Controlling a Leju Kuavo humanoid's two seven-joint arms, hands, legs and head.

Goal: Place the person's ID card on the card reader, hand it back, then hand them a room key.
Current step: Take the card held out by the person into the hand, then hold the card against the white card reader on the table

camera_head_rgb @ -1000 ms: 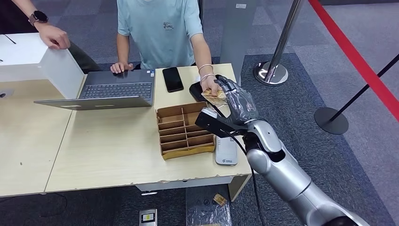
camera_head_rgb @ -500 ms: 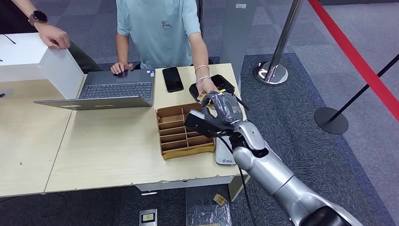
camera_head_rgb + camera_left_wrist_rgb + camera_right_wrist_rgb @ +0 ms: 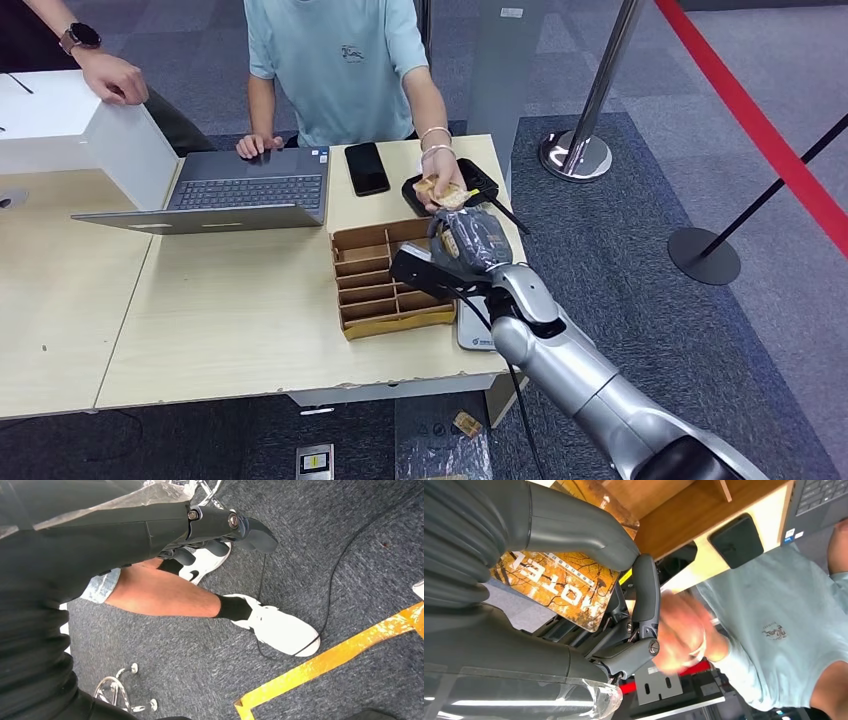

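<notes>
On the left of the card box [image 3: 388, 277] the laptop [image 3: 238, 192] sits open on the table [image 3: 200, 330], and a watch-wearing arm [image 3: 100, 62] rests on the white box [image 3: 60, 120] beyond it. Just behind the card box lies the black phone [image 3: 367, 167], in front of the person in the pale blue shirt [image 3: 335, 60].

Now to the action at the card box's right rear corner. A second ago the right hand [image 3: 470, 240] was raised toward the person over the black device; it has now dropped back and drawn in, hanging just beside the box's right side. The wrist camera shows why: an orange card marked HOTEL, the person's ID card, is pinched flat between the thick thumb and the darker fingers [image 3: 644, 592]. The person's hand [image 3: 443, 190] hovers by the black device just beyond, holding something tan, probably another card, though it is too small to tell.

So the taking of the ID card looks done, and the reader stage comes next; the next move should be carrying that card back to the pale reader at the box's right.

The left hand [image 3: 220, 527] hangs low over grey carpet, fingers loosely curled and holding nothing.
</notes>
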